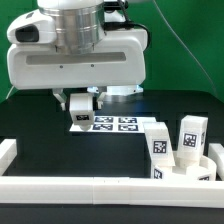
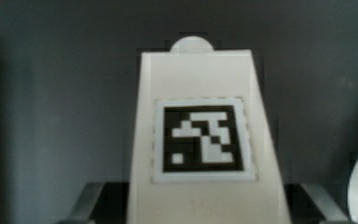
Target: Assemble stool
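Gripper point(image 1: 82, 106) clamped on one white stool leg point(image 2: 201, 110), fingers against its sides; a black-and-white square tag point(image 2: 204, 140) sits on the leg's face; similar tags cover the marker board point(image 1: 110, 122).

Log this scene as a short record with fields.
gripper: by the marker board, apparently shut on the held leg
held leg: tag faces the wrist camera
near leg: upright, toward the exterior view's right
far leg: upright, further right
seat: under those two legs, next to the rail
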Motion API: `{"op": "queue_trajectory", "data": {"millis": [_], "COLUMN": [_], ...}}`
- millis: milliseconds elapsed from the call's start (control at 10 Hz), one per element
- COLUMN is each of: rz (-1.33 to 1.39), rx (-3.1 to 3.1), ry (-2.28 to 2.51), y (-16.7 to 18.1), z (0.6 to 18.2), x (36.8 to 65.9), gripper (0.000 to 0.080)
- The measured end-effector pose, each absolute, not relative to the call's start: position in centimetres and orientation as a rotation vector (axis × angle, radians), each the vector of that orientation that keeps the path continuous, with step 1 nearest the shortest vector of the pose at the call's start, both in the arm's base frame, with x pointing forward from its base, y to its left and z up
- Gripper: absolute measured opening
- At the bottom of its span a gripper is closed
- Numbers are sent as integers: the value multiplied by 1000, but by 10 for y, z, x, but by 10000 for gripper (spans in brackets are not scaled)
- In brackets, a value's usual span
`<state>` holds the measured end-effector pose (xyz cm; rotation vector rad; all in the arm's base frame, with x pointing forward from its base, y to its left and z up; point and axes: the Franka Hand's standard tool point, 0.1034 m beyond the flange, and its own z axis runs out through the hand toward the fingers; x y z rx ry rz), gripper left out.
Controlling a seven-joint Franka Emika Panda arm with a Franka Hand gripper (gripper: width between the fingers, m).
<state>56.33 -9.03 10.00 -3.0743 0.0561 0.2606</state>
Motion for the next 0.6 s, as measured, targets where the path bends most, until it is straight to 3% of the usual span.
{"op": "queue_trajectory", "data": {"millis": [200,300,600], "rz": [122,-21,-90], "rx": [-3057,-3080,-3102], "ry": [92,93,93], "y": [-82,-87,-88], "z": [124,125,120], "x": [573,575,575], "gripper": [337,337,338]}}
